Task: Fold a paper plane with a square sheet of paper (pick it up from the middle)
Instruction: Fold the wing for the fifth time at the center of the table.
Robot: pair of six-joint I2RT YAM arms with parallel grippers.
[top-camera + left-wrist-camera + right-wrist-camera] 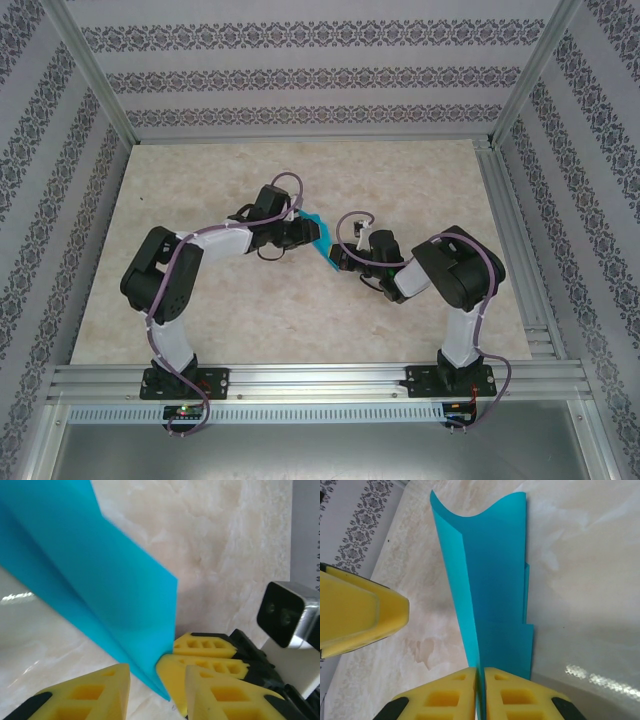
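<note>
The teal-blue paper (316,237) is folded lengthwise into a long layered strip and held above the middle of the table, between the two arms. My right gripper (480,672) is shut on the folded paper's (495,580) near end, which fans open at the far end. In the top view this gripper (335,260) sits just right of the paper's lower end. My left gripper (157,690) stands open, with the paper's (100,585) lower corner and the right gripper's yellow fingertips (200,667) between its pads. One left pad (355,610) is at the left of the right wrist view.
The marble-patterned table (250,330) is bordered by aluminium frame posts and patterned walls. A metal rail (320,378) carrying both arm bases runs along the near edge. The right wrist camera (287,612) sits close to the left gripper.
</note>
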